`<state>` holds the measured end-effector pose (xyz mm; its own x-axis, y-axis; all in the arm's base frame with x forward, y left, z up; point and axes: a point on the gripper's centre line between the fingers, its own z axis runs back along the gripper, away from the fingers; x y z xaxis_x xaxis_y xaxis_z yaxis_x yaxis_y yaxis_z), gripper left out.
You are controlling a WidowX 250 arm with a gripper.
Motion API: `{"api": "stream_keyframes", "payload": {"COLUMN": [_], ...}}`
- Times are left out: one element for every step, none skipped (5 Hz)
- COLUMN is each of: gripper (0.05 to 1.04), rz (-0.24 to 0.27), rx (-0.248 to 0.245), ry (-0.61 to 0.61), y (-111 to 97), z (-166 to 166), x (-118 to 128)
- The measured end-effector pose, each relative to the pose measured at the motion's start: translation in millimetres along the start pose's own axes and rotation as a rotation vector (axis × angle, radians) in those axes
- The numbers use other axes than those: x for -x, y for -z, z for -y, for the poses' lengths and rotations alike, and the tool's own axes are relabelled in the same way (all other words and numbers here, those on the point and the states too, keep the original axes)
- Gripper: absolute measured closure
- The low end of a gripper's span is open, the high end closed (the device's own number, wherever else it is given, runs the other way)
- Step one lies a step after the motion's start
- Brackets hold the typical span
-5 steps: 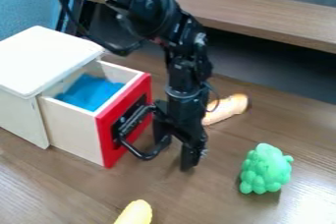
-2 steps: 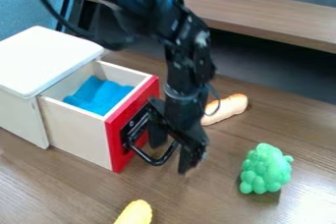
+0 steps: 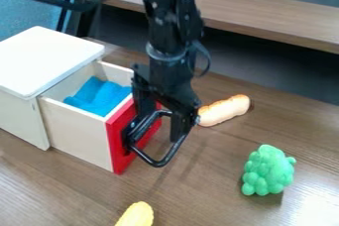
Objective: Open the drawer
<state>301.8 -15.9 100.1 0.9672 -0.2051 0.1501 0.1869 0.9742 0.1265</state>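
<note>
The gripper [image 3: 160,128] hangs in front of the drawer, its fingers spread apart, one close to the red front and one farther out, beside the handle. The drawer [image 3: 74,131] stands pulled out of the white-topped wooden box [image 3: 43,61]. Its red front [image 3: 119,155] is partly covered by the gripper. The black handle [image 3: 155,163] sticks outward from that front and passes under and around the fingers; whether they touch it I cannot tell. A blue cloth [image 3: 99,96] lies inside the drawer.
An orange-tan sausage-shaped toy [image 3: 225,110] lies right of the gripper. A green bumpy toy [image 3: 268,170] stands at the right, and a yellow object [image 3: 137,215] lies at the bottom edge. A wooden ledge [image 3: 271,17] runs across behind.
The drawer slid farther out toward the lower right, then stayed in place. Since then the gripper has risen and shifted slightly left, and the handle has stayed where it was.
</note>
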Motion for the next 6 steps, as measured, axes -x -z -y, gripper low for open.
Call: {"api": "stream_keyframes", "payload": {"gripper": [0.084, 0.084, 0.084, 0.084, 0.084, 0.084], "rz": [0.054, 0.091, 0.077, 0.055, 0.084, 0.102], "rx": [0.031, 0.07, 0.097, 0.101, 0.096, 0.1], "ry": [-0.004, 0.004, 0.018, 0.033, 0.036, 0.034], "y": [-14.3, -26.4, -30.4, -33.4, -43.0, -47.7], "z": [1.4, 2.5, 6.2, 6.6, 5.5, 6.0], "x": [-2.9, -2.1, 1.8, 5.9, 6.0, 5.8]}}
